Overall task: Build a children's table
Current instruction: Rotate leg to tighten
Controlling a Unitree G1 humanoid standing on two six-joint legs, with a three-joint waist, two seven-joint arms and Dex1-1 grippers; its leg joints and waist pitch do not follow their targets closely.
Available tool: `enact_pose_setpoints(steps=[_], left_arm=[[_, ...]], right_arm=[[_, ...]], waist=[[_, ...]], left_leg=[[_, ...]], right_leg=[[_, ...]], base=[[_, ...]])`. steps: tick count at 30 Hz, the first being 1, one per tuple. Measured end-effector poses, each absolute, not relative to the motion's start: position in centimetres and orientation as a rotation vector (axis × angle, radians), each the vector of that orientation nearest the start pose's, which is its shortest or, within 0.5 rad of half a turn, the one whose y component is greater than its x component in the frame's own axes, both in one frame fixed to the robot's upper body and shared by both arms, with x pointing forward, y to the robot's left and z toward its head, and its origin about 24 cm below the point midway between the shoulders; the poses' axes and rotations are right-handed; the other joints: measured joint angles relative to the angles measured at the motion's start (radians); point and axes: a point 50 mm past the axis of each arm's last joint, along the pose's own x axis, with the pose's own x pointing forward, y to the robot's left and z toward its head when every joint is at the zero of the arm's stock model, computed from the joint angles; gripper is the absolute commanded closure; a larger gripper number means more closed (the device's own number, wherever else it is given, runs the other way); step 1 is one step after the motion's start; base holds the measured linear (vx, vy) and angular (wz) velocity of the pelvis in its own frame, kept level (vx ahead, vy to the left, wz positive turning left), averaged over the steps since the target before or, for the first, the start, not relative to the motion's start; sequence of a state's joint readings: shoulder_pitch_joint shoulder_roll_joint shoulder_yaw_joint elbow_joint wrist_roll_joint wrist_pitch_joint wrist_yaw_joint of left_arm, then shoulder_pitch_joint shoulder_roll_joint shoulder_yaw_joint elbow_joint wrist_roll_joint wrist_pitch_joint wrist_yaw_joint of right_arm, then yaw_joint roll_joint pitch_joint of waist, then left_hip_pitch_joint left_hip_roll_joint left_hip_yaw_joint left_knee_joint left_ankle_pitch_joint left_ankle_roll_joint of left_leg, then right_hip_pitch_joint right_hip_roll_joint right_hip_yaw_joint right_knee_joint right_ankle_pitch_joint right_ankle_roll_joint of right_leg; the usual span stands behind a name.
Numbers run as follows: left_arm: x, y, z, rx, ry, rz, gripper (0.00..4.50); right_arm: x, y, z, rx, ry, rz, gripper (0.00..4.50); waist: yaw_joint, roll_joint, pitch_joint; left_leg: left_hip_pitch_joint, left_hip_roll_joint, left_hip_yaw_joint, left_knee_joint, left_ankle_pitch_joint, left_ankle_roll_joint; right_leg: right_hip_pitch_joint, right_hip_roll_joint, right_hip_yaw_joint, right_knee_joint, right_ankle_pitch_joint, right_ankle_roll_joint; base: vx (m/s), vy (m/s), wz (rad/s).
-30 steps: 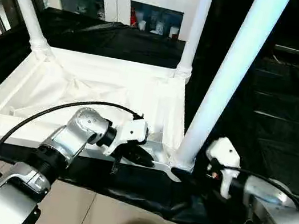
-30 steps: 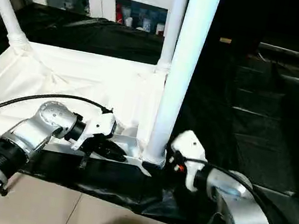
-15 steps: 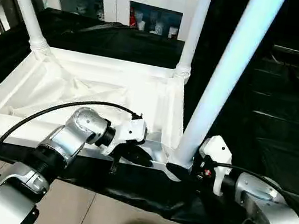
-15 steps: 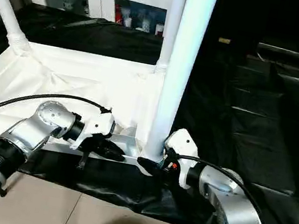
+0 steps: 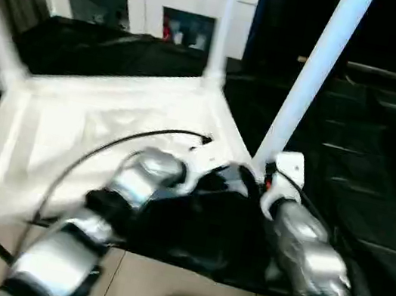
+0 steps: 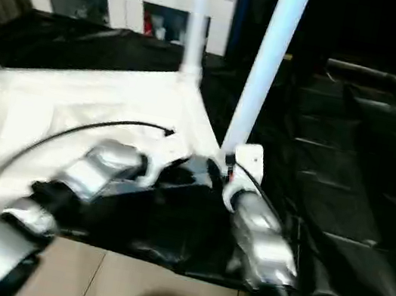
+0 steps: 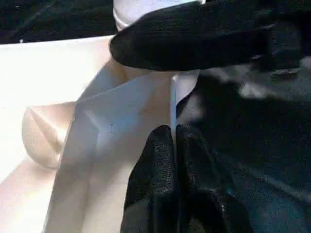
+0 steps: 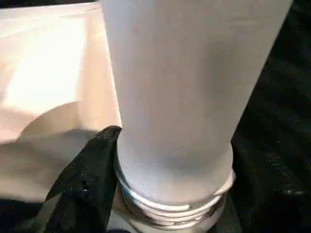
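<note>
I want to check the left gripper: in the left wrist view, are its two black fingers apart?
No, the left gripper's two black fingers are pressed together at the edge of the white table top.

Your head cameras look down over both forearms at the upturned table [image 5: 104, 112], while the right wrist camera sits close against a near-corner leg [image 8: 180, 97] and the left one looks along the table top's edge.

Both head views are smeared by motion blur, softening the silver forearms and the white plastic table top [image 5: 112, 114]. Even indoor light brightens that top, while the black sheet [image 5: 379, 165] stays dim with faint sheen. In the right wrist view the white tube leg [image 8: 184, 87] looks soft and greyish.
</note>
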State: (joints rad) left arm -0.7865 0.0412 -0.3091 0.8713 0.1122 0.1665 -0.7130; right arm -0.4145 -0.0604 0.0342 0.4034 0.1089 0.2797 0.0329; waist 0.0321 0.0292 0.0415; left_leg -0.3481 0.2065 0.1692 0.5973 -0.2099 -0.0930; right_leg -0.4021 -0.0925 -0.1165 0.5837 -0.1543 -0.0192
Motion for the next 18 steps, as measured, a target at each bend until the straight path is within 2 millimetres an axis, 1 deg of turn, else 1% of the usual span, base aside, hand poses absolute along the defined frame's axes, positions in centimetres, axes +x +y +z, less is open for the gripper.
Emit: enact_pose_setpoints(steps=[3,7,8,9,11,12,14,16,18], left_arm=[[34.4,3.5,4.6,0.369,0.410,-1.008,4.50],[34.5,3.5,4.6,0.367,0.413,-1.001,4.50],[34.6,3.7,4.6,0.370,0.415,-0.997,4.50],[34.7,3.8,4.6,0.373,0.415,-0.996,4.50],[34.7,3.9,4.7,0.379,0.407,-1.005,4.50],[34.7,4.0,4.7,0.381,0.404,-1.013,4.50],[34.7,4.3,4.7,0.385,0.401,-1.032,4.50],[34.6,4.6,4.7,0.389,0.396,-1.053,4.50],[34.5,5.0,4.7,0.395,0.381,-1.084,4.50]], right_arm=[[33.0,-12.1,3.6,0.013,0.286,0.118,1.75],[33.4,-11.6,3.4,0.014,0.270,0.115,1.75],[33.4,-11.6,3.4,0.011,0.259,0.115,1.40],[33.4,-11.6,3.4,0.010,0.251,0.116,1.40],[33.3,-11.7,3.4,0.013,0.230,0.133,1.05],[33.2,-11.7,3.4,0.014,0.226,0.153,1.02],[33.1,-12.0,3.6,0.010,0.221,0.196,0.72],[32.8,-12.1,3.7,0.012,0.214,0.231,0.61],[32.6,-12.6,3.9,-0.011,0.225,0.268,0.53]], waist=[[0.002,0.001,-0.001],[-0.003,0.001,-0.001],[-0.003,0.001,-0.001],[-0.003,0.001,-0.001],[-0.004,0.002,0.000],[-0.005,0.003,0.000],[-0.004,0.004,0.000],[-0.004,0.004,0.001],[-0.002,0.007,0.001]], left_leg=[[-0.001,0.000,0.000,-0.001,0.000,0.000],[0.000,0.000,0.000,0.000,0.000,0.000],[0.000,0.000,0.000,0.000,0.000,0.000],[-0.001,0.000,0.000,0.000,0.000,0.000],[-0.001,0.000,0.000,-0.001,0.000,0.000],[-0.001,0.000,0.000,-0.001,0.000,0.000],[-0.002,0.000,0.000,-0.001,0.000,0.000],[-0.002,0.001,0.000,-0.001,0.000,0.000],[-0.002,0.001,0.000,-0.001,0.000,0.001]], right_leg=[[0.000,0.000,-0.001,0.000,0.000,0.000],[0.000,0.000,0.000,-0.001,0.000,0.000],[0.000,0.000,0.000,-0.001,0.000,0.000],[0.000,0.000,0.000,-0.001,0.000,0.000],[-0.001,0.000,-0.001,-0.001,0.000,0.000],[-0.001,0.001,-0.001,-0.001,0.000,0.000],[-0.002,0.001,-0.001,-0.001,0.000,0.000],[-0.002,0.001,-0.001,-0.001,0.002,-0.005],[-0.002,0.001,-0.001,-0.002,0.002,-0.005]], base=[[0.000,0.000,0.00],[0.000,0.000,0.00],[0.000,0.000,0.00],[0.000,0.000,0.00],[0.000,0.000,0.00],[0.000,0.000,0.00],[0.000,0.000,0.00],[0.000,0.000,0.00],[0.000,0.000,0.00]])
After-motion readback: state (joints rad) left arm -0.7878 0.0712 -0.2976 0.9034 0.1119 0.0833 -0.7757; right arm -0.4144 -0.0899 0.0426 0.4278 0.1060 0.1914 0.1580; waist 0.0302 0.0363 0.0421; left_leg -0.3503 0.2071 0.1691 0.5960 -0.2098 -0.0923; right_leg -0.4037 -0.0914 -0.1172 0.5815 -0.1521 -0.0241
